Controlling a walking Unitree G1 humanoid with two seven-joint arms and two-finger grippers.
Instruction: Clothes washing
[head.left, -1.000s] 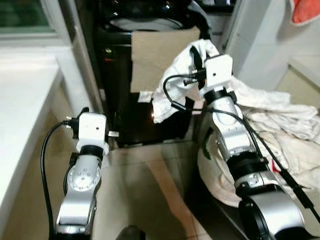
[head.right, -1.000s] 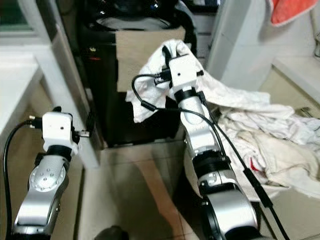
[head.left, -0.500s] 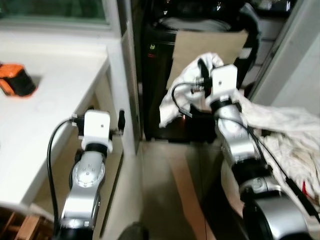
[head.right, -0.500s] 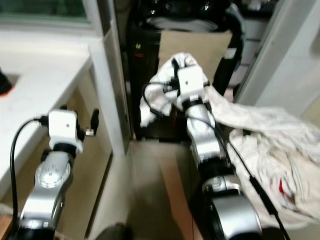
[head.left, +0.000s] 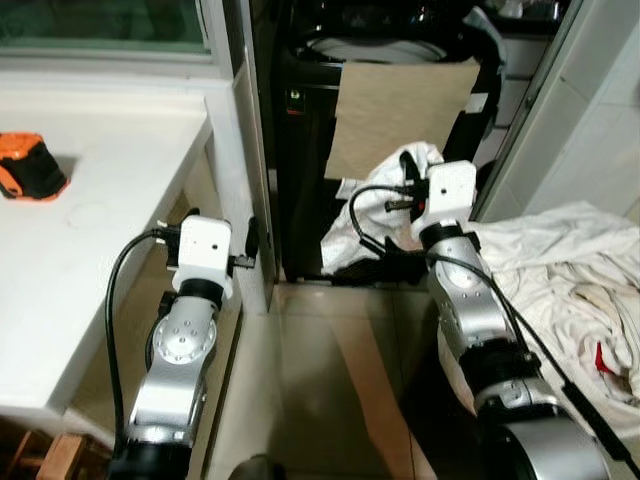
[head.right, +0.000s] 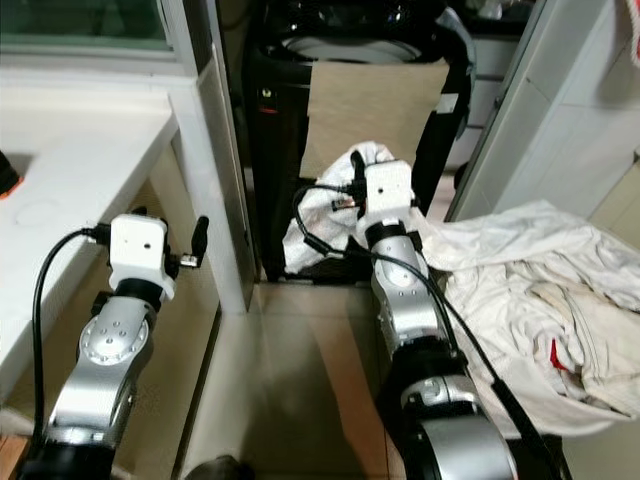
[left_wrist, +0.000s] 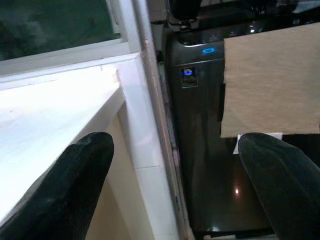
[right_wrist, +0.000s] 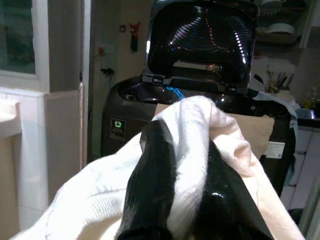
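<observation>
Right tool (right_wrist: 187, 165) clamped on the white cloth (head.left: 372, 212) before the washer (right_wrist: 200, 107); left tool (left_wrist: 175, 185) apart; trailing cloth could snag and slip

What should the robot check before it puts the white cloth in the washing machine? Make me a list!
1. Cloth held tight: ok. The right gripper is pinched on the white cloth.
2. Washer lid up: ok, it stands open in the right wrist view.
3. Cloth hanging free of the pile of white laundry: cannot tell; it trails back towards the pile.
4. Cloth high enough to go in: not ok, it hangs in front of the washing machine, below the top.
5. Left gripper out of the way: ok, open and beside the white counter.
</observation>
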